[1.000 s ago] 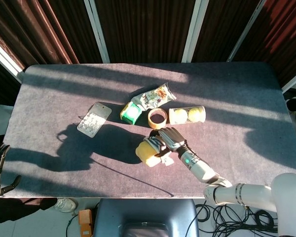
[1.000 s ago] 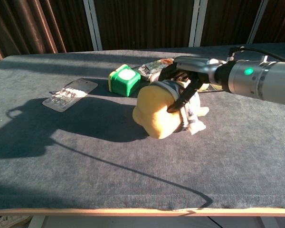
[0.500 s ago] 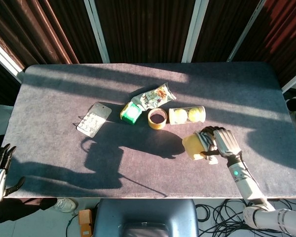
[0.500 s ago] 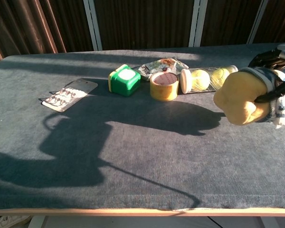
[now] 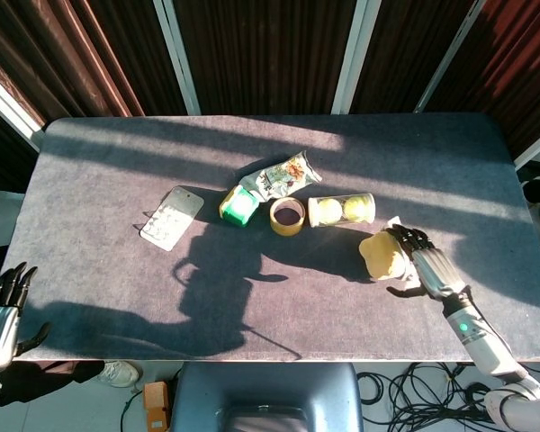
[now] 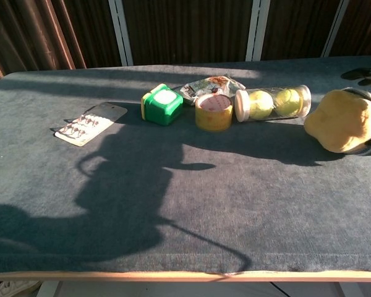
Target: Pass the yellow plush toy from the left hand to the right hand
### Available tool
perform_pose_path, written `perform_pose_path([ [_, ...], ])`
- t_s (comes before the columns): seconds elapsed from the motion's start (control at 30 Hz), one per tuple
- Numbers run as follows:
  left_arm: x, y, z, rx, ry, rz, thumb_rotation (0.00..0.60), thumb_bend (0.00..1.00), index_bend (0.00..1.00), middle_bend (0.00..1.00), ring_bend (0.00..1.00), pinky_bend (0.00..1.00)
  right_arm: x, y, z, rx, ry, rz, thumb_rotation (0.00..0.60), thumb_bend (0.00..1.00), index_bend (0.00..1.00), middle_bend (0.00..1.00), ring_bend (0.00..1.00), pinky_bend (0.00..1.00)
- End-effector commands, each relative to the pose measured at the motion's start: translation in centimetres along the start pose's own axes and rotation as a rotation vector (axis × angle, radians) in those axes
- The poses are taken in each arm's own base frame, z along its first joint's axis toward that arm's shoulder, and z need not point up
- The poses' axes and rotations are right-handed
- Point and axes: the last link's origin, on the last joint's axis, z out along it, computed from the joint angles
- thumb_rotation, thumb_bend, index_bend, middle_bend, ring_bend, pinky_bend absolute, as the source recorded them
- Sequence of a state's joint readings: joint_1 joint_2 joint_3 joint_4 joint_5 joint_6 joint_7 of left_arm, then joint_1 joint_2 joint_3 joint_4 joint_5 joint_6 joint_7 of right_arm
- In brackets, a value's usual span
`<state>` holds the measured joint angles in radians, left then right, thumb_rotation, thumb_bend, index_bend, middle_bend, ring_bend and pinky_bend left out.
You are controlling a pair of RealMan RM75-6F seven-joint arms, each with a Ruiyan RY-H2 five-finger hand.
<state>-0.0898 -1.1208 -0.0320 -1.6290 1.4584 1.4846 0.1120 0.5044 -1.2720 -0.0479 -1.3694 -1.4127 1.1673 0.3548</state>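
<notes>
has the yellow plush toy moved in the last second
Yes. The yellow plush toy has gone rightward with the right hand, from below the tape roll to right of the ball tube.

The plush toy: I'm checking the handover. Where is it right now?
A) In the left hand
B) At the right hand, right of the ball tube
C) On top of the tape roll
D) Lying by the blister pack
B: the plush toy is at the right hand, right of the ball tube.
</notes>
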Motion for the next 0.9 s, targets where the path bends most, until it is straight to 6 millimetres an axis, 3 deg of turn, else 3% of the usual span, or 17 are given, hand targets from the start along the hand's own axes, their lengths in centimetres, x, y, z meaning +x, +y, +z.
perform_pose_path([
  [0.03, -0.1, 0.2, 0.0, 0.0, -0.002, 0.006, 0.6, 0.25, 0.0, 0.0, 0.0, 0.23, 1.1, -0.1, -1.9, 0.053, 0.064, 0.004, 0.6, 0.02, 0.0, 0.0, 0.0, 0.01],
  [0.3, -0.1, 0.2, 0.0, 0.002, 0.003, 0.017, 0.6, 0.25, 0.0, 0.0, 0.0, 0.23, 2.5, -0.3, -5.2, 0.051, 0.159, -0.073, 0.6, 0.02, 0.0, 0.0, 0.0, 0.0],
  [0.43, 0.1, 0.2, -0.5, 0.002, 0.029, 0.022, 0.6, 0.25, 0.0, 0.0, 0.0, 0.23, 3.5, 0.0, -11.3, -0.138, 0.239, -0.29, 0.6, 0.02, 0.0, 0.0, 0.0, 0.0],
  [0.5, 0.4, 0.2, -0.9, 0.003, 0.051, 0.024, 0.6, 0.25, 0.0, 0.0, 0.0, 0.23, 3.2, 0.6, -13.5, -0.242, 0.312, -0.278, 0.6, 0.02, 0.0, 0.0, 0.0, 0.0],
  [0.9, 0.6, 0.1, -1.9, -0.01, 0.081, 0.031, 0.6, 0.25, 0.0, 0.0, 0.0, 0.21, 3.4, 0.9, -13.7, -0.256, 0.3, -0.26, 0.6, 0.02, 0.0, 0.0, 0.0, 0.0],
])
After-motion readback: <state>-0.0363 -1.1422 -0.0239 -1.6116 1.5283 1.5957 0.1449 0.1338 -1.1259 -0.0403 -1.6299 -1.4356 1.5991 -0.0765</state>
